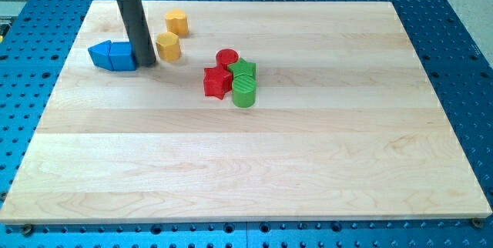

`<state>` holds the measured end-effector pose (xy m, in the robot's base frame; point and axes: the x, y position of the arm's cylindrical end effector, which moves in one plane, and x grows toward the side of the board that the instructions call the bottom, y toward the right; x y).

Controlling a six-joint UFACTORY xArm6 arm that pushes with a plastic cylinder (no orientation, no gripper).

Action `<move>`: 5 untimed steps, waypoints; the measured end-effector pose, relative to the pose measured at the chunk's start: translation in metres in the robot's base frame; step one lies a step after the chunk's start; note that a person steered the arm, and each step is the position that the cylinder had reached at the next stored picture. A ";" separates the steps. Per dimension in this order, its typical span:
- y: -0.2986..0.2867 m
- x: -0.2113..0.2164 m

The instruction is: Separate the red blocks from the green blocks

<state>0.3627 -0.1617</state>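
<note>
Where rod hides blue blocks' [112,55] edge, my tip [146,64] rests

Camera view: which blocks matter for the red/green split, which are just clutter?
Job:
red cylinder
red star
green star
green cylinder
my tip, at the view's left of the cluster

Lying about:
blue blocks
yellow blocks
</note>
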 end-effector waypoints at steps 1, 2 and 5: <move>0.006 0.000; 0.038 0.046; 0.076 0.109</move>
<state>0.4716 -0.0853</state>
